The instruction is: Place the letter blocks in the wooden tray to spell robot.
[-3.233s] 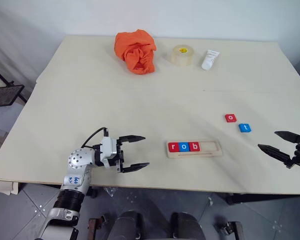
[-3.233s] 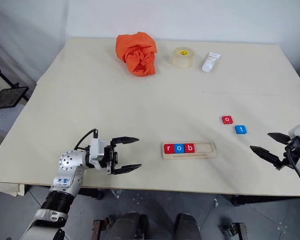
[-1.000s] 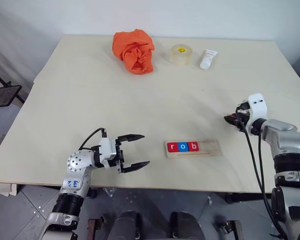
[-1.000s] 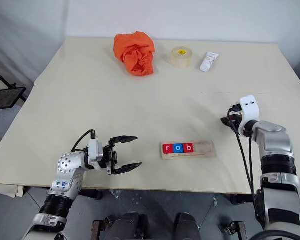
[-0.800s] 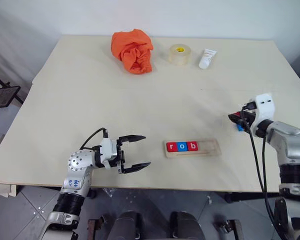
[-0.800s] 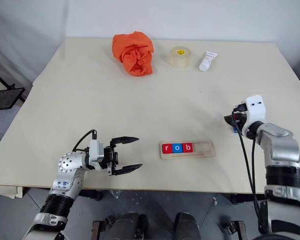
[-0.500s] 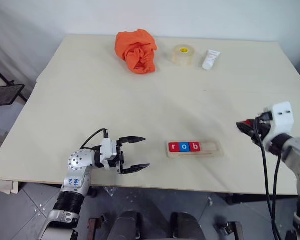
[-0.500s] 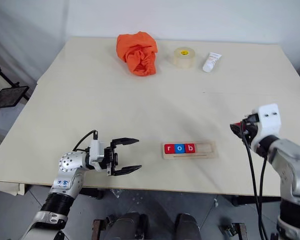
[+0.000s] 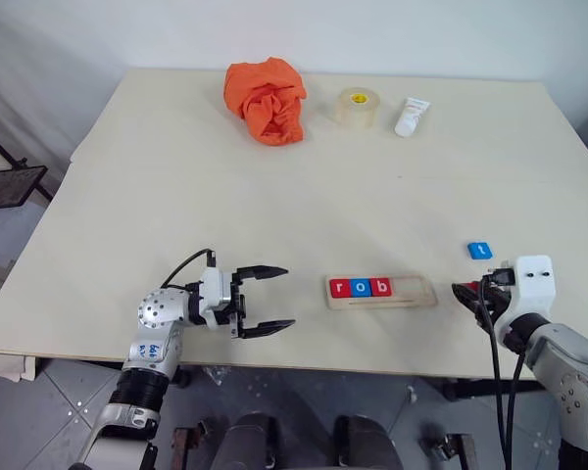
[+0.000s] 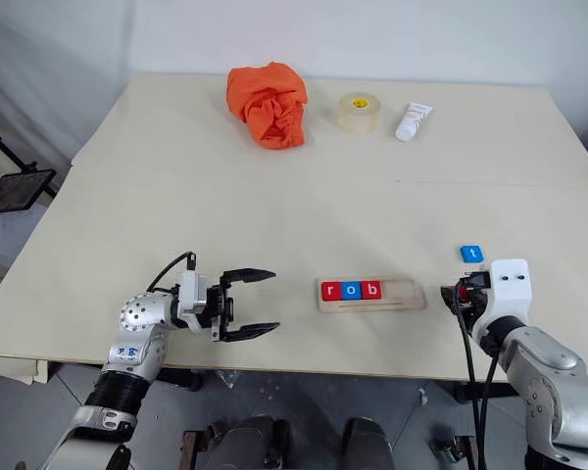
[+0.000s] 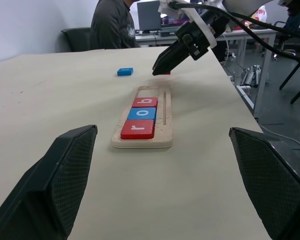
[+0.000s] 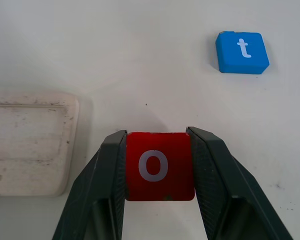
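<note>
1. Three blocks already sit in the wooden tray [image 9: 382, 290]: red r [image 9: 340, 288], blue o [image 9: 360, 287], red b [image 9: 380, 287], filling the end toward our left gripper. The other end of the slot is bare.
2. Our right gripper [image 12: 159, 172] has its jaws clamped on the red o block [image 12: 159, 166], one finger pressed flat against each side, white letter facing up at the wrist camera.
3. That held block hangs just off the tray's empty end. From the right wrist view the tray's rounded corner sits off to one side of the jaws, close but not touching them.
4. The blue t block [image 12: 242, 51] lies flat on the table [image 9: 274, 206], out ahead of the right jaws and a bit off to the side away from the tray, apart from everything.
5. Our left gripper [image 9: 265, 300] is near the table's front edge with jaws spread wide and nothing between them. It points sideways at the tray, whose r end faces straight into the gap.
6. Past all that, at the far edge, we've got an orange cloth [image 9: 267, 99], a tape roll [image 9: 357, 106] and a white tube [image 9: 410, 116], well apart from both sets of jaws.
</note>
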Motion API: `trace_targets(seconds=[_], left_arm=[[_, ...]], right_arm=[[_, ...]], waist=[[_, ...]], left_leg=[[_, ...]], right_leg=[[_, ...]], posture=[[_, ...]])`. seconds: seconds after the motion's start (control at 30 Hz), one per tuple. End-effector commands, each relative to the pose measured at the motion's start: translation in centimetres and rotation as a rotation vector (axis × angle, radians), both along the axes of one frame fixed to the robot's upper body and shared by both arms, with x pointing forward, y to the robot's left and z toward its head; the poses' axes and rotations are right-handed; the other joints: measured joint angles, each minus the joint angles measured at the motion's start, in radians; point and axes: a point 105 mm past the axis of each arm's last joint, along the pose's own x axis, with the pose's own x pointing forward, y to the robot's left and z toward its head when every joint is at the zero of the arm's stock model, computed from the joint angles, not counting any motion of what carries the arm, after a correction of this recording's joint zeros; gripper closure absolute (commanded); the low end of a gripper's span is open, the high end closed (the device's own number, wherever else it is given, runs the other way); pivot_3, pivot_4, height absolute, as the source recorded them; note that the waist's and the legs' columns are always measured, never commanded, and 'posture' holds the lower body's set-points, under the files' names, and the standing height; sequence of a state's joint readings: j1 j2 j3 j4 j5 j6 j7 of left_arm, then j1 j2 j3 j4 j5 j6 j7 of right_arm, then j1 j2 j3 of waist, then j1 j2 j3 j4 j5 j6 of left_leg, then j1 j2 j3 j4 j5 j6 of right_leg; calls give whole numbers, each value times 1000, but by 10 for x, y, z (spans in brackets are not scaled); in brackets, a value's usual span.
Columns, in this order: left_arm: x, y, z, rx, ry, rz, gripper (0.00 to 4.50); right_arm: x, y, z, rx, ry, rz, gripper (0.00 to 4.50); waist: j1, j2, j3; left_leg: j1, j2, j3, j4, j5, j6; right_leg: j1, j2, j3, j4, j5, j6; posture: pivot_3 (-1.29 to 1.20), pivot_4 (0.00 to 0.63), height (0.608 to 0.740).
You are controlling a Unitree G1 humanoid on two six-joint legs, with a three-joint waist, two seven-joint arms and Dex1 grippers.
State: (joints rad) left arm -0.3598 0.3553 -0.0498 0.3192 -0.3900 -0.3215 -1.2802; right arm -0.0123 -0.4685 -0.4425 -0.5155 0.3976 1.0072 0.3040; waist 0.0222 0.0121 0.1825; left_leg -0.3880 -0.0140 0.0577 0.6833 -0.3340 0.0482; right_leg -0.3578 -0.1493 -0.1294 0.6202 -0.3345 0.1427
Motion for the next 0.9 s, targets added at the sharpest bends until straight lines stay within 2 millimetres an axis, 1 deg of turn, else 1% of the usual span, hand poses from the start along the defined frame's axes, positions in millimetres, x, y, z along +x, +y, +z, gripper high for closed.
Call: trace_targets(seconds=[0.03,0.07,0.1,0.17,0.3,0.47,0.53,0.7,0.77,0.9], left_arm=[[0,-1,6,-12,-28,-9,0],[0,-1,6,-12,-28,-9,0],[-1,-1,6,-13,-28,-8,0],[-1,-1,6,-15,-27,-8,0],[-2,0,6,-15,-26,-5,0],[-4,0,5,-15,-23,-4,0],[-4,0,5,-16,-21,-4,0],[-7,-2,4,-20,-15,-8,0],[-9,-2,2,-21,-9,-10,0],[-13,-2,1,-21,-4,-8,0]], right_arm=[[1,-4,4,-15,-37,-28,2697],[1,-4,4,-15,-38,-29,2307],[2,-4,4,-13,-41,-27,2044],[3,-2,4,-12,-46,-22,1368],[3,-3,15,-33,-86,5,17],[-2,-4,36,-80,-111,163,17],[-4,-6,41,-116,-94,237,17],[-11,-12,39,-258,23,496,17],[-8,-16,37,-318,84,595,17],[-4,-24,32,-397,164,726,17]], waist=[[0,0,0],[0,0,0],[0,0,0],[1,0,0],[0,0,0],[1,0,0],[1,0,0],[1,0,0],[1,-1,0],[-2,-1,0]], left_leg=[[0,0,0,0,0,0],[0,0,0,0,0,0],[0,0,0,0,0,0],[0,0,0,0,0,0],[0,0,0,0,0,0],[0,0,0,0,0,0],[0,0,0,0,0,0],[0,0,1,0,0,1],[0,0,1,0,0,1],[1,1,2,0,0,1]], right_leg=[[0,0,0,0,0,0],[0,0,0,0,0,0],[0,0,0,0,0,0],[0,0,0,0,0,0],[0,0,0,0,0,0],[0,0,0,0,0,0],[0,0,0,0,0,0],[1,0,0,-1,0,0],[1,0,0,-2,0,0],[2,0,0,-2,0,0]], posture=[[0,150,740],[0,150,740],[0,150,740],[0,150,740],[0,150,740],[0,150,740],[0,150,740],[0,150,740],[0,150,740],[0,150,740]])
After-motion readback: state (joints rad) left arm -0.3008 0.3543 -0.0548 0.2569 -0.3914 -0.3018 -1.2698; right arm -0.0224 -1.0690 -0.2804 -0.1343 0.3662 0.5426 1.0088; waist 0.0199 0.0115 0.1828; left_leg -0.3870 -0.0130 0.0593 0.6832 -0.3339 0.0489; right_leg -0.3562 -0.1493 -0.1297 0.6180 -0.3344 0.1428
